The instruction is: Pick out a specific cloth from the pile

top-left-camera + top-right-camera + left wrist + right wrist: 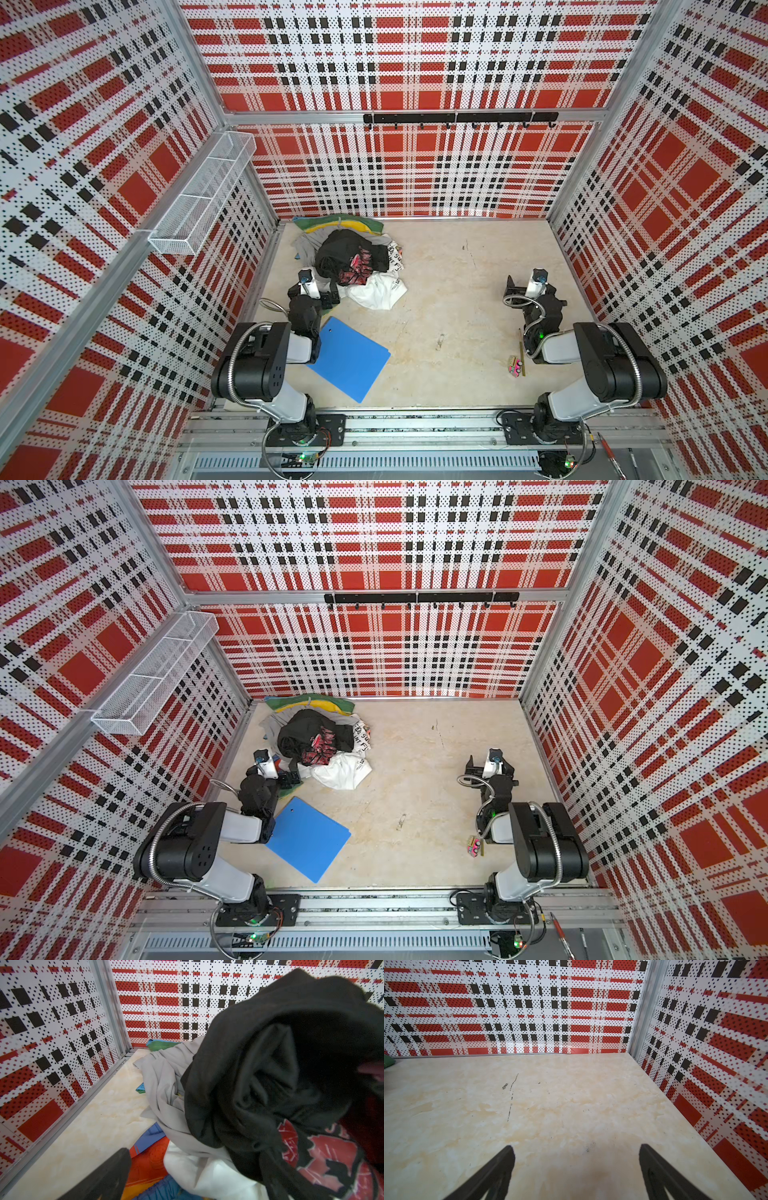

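Left tool (328, 297) spread wide, nothing held, at near-left edge of pile (353, 262). Right tool (576, 1147) also wide, empty, over bench (457, 257), well apart. Cloth (337, 224) lies under pile: green/yellow edge at back wall, orange/blue bit by left tool. Blue folder (349, 361) beside left arm.

This is probably a robot test booth in a lab. Checked walls (415, 62) full of tiny holes close in the pale tabletop (457, 291) on three sides. A left arm (257, 365) and a right arm (615, 365) are bolted to a metal rail (415, 424) along its front edge.
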You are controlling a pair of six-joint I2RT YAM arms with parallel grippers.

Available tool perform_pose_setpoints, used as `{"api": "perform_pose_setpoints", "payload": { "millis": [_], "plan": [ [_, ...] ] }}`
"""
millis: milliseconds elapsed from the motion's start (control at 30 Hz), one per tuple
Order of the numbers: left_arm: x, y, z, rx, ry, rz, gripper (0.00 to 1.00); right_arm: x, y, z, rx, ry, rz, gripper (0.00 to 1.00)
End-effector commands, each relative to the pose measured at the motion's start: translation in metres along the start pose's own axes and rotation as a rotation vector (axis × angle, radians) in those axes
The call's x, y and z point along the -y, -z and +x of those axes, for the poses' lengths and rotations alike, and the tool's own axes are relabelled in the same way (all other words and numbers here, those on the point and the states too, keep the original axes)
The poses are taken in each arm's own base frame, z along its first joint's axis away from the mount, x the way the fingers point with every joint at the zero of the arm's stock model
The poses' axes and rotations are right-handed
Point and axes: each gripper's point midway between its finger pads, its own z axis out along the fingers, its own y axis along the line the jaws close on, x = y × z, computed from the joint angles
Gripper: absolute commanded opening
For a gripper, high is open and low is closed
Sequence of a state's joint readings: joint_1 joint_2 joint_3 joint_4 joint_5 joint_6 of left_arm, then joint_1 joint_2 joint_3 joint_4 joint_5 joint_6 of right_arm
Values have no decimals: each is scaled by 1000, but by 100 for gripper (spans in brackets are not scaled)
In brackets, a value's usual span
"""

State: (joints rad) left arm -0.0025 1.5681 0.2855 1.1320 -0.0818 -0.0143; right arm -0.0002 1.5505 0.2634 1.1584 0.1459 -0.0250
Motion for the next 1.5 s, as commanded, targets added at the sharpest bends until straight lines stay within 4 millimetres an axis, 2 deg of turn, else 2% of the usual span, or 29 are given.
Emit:
{"api": "perform_pose_setpoints", "payload": {
  "millis": [0,133,300,400,467,533,567,667,833,967,1067,1133,1233,1467],
  "plan": [
    [4,3,-22,57,-15,4,99,5,10,-22,87,-30,26,100],
    [7,9,-36,52,-31,-16,99,8,18,-37,107,-24,57,100],
    [30,24,-59,42,-11,5,99,0,33,-59,116,-40,66,100],
    [44,30,-74,14,78,33,99,-18,40,-79,120,-132,1,100],
    [49,33,-80,-36,143,31,99,-38,46,-93,125,-199,-66,100],
    [45,36,-79,-90,195,0,99,-61,53,-105,125,-238,-119,100],
    [53,39,-75,-122,214,9,99,-75,56,-111,117,-247,-139,100],
    [43,46,-53,-233,271,-43,99,-117,66,-127,104,-237,-193,100],
    [10,60,-6,-421,390,-131,99,-196,84,-146,61,-180,-298,100],
    [-18,75,23,-480,515,-219,99,-272,102,-146,6,-115,-492,100],
    [-32,80,32,-495,565,-260,92,-313,112,-137,-33,-86,-581,100],
    [-39,81,37,-517,576,-293,87,-330,115,-132,-54,-79,-618,100],
    [-48,81,48,-553,593,-345,86,-343,119,-128,-73,-71,-650,100],
    [-49,69,68,-641,591,-362,85,-331,118,-130,-66,-58,-600,100]
  ]
}}
